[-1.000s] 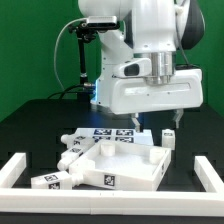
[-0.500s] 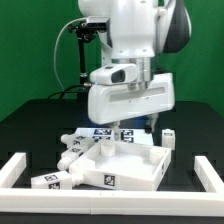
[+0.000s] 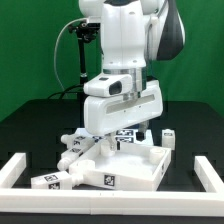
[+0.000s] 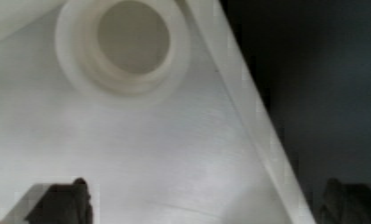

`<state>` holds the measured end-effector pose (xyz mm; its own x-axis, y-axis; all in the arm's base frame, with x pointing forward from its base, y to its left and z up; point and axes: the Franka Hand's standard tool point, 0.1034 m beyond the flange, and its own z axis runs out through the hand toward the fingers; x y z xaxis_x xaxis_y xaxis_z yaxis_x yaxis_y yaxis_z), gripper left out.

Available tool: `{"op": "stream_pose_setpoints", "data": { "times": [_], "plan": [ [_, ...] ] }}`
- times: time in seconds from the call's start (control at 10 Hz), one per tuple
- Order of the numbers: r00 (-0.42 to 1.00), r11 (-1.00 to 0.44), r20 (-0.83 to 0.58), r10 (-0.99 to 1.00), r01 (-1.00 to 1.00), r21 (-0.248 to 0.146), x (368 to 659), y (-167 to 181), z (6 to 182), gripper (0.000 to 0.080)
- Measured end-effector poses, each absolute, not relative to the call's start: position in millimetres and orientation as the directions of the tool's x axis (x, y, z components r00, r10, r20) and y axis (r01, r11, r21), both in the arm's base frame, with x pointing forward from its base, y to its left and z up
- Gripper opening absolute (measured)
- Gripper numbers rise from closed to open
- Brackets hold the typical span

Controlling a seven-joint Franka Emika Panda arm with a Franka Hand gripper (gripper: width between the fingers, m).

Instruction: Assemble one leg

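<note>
Leg (image 3: 168, 138), marked with a black-and-white tag, stood upright just beside the panel (image 3: 130, 172) at the exterior view's right. The gripper (image 4: 207, 198) hung released, fingers wide apart, over the panel's edge.

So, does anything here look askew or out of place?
Nothing looks damaged. One leg and another leg lie askew beside the panel, on the exterior view's left; the upright leg stands on its right.
</note>
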<state>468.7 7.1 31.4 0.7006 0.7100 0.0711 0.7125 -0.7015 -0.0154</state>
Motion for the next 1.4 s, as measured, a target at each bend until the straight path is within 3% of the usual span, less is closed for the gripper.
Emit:
{"op": "stream_pose_setpoints", "data": {
  "times": [0.3,0.6,0.8,0.9,1.0,1.1,1.2,1.3,1.4],
  "plan": [
    [0.492,-0.493,0.056,0.869,0.87,0.007,465,18,26.2,0.0649],
    [0.446,-0.446,0.043,0.894,0.895,-0.004,460,28,16.9,0.0649],
    [0.448,-0.448,0.042,0.893,0.894,-0.006,460,28,16.4,0.0427],
    [0.448,-0.448,0.042,0.893,0.894,-0.006,460,28,16.4,0.0427],
    [0.448,-0.448,0.042,0.893,0.894,-0.006,459,28,16.4,0.0242],
    [0.448,-0.448,0.042,0.893,0.894,-0.006,459,28,16.2,0.0109],
    [0.449,-0.449,0.042,0.893,0.894,-0.006,459,28,16.2,0.0109],
    [0.435,-0.435,0.043,0.899,0.9,-0.003,459,29,16.4,0.0052],
    [0.351,-0.353,0.05,0.935,0.936,0.017,459,35,16.2,0.0052]
  ]
}}
